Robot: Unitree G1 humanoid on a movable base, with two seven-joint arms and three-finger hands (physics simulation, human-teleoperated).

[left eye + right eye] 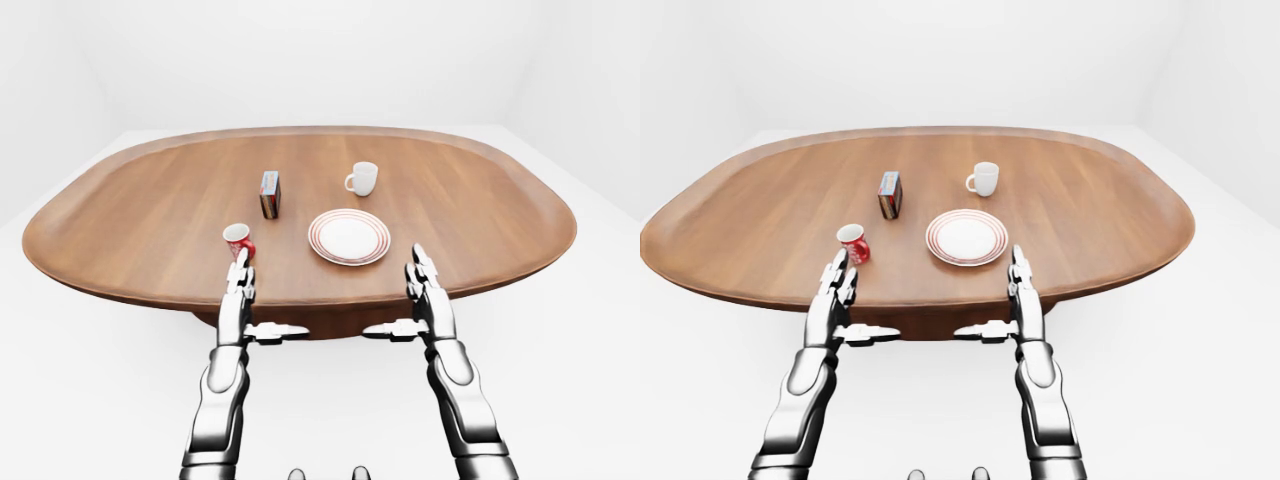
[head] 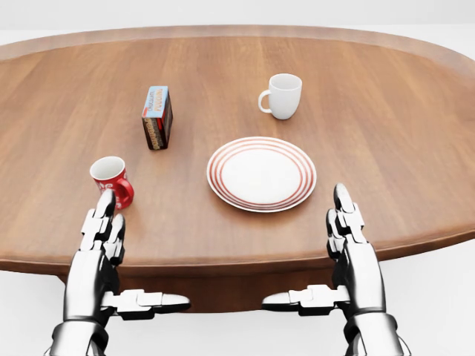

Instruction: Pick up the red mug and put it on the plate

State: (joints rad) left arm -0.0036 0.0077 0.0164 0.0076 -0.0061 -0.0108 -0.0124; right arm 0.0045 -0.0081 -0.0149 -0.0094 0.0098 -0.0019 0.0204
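1. Red mug (image 2: 111, 179) stands upright on the oval wooden table (image 2: 386, 133), left of the plate (image 2: 261, 173) in the head view and well apart from it, close to the table's bottom edge. Its mouth faces up. Handle can't be made out from here.
2. Left hand (image 2: 104, 226): released, fingers straight and pointing up, thumb out sideways. Fingertips overlap the mug's lower edge in the head view; can't tell if touching. Nothing grasped.
3. Right hand (image 2: 349, 230): also released, fingers extended, thumb out sideways, empty. It sits below the plate's right rim in the head view, over the table's edge.
4. Handling guess: mug looks like rigid glazed ceramic, light, probably slick and breakable if dropped. Best hold is likely around the body mid-height, thumb opposite the fingers; the handle side is unknown, so a body grasp seems safer.
5. Plate is bare, white with red rings, flat on the table; the mug should set down in its centre.
6. Counts: one red mug, one white mug (image 2: 283, 96) (above the plate, handle to the left), one plate, one small printed box (image 2: 157, 117) (above-left of the plate, standing on edge), one table, two hands.
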